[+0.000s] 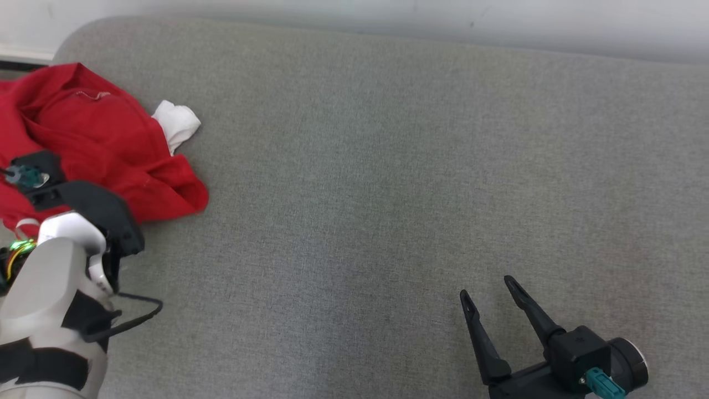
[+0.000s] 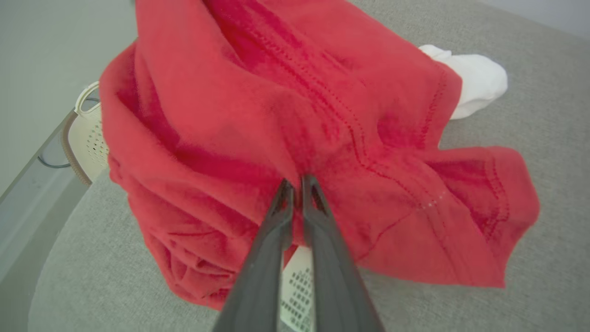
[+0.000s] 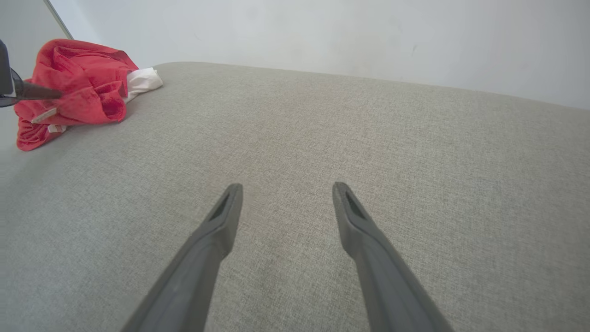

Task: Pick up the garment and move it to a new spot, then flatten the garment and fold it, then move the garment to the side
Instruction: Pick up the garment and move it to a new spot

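1. The left end effector (image 2: pixel 297 182) has its two dark fingers pressed almost together. Their tips pinch a ridge of the red garment (image 2: pixel 230 115), so it is closed on the cloth.
2. In the left wrist view the garment lies crumpled all around those fingertips. Most of it bunches ahead of the tips and to either side, with a stitched seam running just right of them.
3. A white label (image 2: pixel 299 286) with dark print shows between and beneath the two fingers, close behind the tips.
4. A piece of white cloth (image 2: pixel 479 83) sticks out from the garment's far edge, ahead of the left end effector and to its right in that view. It rests on the grey upholstered surface (image 1: pixel 415 194).
5. In the head view the garment (image 1: pixel 105 138) sits just beyond the left arm's pale forearm (image 1: pixel 44 288), with the white cloth (image 1: pixel 177 123) touching its far right side.
6. The right end effector (image 1: pixel 488 288) is open, its fingers spread wide with nothing between them.
7. In the right wrist view the right end effector (image 3: pixel 286 188) hangs over bare grey fabric. The garment (image 3: pixel 78 87) is well apart from it, far ahead and to its left, near the pale wall (image 3: pixel 322 37).
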{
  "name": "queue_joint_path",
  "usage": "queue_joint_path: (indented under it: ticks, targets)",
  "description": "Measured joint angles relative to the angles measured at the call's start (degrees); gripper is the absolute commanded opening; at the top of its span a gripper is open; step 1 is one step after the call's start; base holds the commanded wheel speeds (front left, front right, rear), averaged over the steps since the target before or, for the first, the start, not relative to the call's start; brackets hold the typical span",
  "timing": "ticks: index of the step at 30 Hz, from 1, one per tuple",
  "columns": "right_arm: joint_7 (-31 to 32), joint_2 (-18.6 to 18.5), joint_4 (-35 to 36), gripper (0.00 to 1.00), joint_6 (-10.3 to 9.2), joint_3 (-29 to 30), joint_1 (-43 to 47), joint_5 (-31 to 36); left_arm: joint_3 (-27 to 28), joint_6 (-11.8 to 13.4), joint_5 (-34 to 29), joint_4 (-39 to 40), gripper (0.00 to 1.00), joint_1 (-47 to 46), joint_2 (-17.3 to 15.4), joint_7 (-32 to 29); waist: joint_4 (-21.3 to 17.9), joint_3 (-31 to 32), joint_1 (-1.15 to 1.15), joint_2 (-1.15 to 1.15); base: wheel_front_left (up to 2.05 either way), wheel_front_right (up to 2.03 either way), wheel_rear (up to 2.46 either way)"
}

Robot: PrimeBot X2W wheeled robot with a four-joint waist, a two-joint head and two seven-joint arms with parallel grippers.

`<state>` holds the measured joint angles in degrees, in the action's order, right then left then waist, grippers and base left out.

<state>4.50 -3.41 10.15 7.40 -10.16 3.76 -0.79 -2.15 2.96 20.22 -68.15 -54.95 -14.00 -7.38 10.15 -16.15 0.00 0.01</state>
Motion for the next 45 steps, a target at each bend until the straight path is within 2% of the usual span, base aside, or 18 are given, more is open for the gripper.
queue_joint_path:
  ticks: [10, 12, 19, 25, 31, 39, 41, 45]
  targets:
    - [-2.9, 0.4, -4.8, 1.0, 0.0, -0.6, -0.1, -2.9, -0.6, -2.8, 0.5, -1.1, 0.0, 0.6, -2.5, 0.5, -0.3, 5.3, -0.01, -0.01, 0.0, 0.0, 0.0]
    - [-4.0, 0.4, -6.6, 1.0, 0.0, -0.5, -0.2, -3.9, -1.1, -4.8, 0.6, -0.6, 0.0, -0.3, -3.2, 0.2, -0.4, 7.2, -0.01, -0.01, 0.0, 0.0, 0.0]
    - [-9.0, 0.5, -11.3, 1.0, 0.0, 2.0, 1.3, -9.3, -4.3, -8.7, -0.6, 4.0, 0.0, -6.1, -5.6, -1.7, -0.8, 15.1, -0.02, -0.01, 0.0, 0.0, 0.0]
    - [-11.9, 0.5, -14.3, 1.0, -0.01, 4.1, 1.9, -10.3, -7.1, -10.1, 0.3, 10.5, 0.0, -9.6, -2.6, -2.2, -1.7, 21.4, -0.03, -0.02, 0.0, 0.0, 0.0]
    - [-12.6, 0.5, -15.3, 1.0, -0.01, 4.1, 2.1, -10.8, -9.1, -10.4, 5.7, 18.5, 0.0, -10.2, 1.1, -2.6, -4.4, 25.6, -0.03, -0.02, 0.0, 0.0, 0.0]
    - [-11.7, 0.6, -15.1, 1.0, 0.0, 3.9, 2.1, -10.2, -10.9, -10.4, 12.6, 27.7, 0.0, -9.2, 3.7, -2.4, -11.1, 27.3, -0.02, -0.02, 0.0, 0.0, 0.0]
    - [-11.3, 0.5, -14.7, 1.0, -0.01, 4.0, 2.0, -10.1, -11.1, -10.4, 14.4, 29.9, 0.0, -8.6, 4.5, -2.8, -14.0, 27.3, -0.01, -0.01, 0.0, 0.0, 0.0]
    - [-11.0, 0.5, -14.4, 1.0, -0.01, 4.2, 2.0, -10.1, -12.2, -10.4, 14.6, 31.8, 0.0, -8.4, 4.2, -3.8, -17.7, 26.9, -0.01, -0.01, 0.0, 0.0, 0.0]
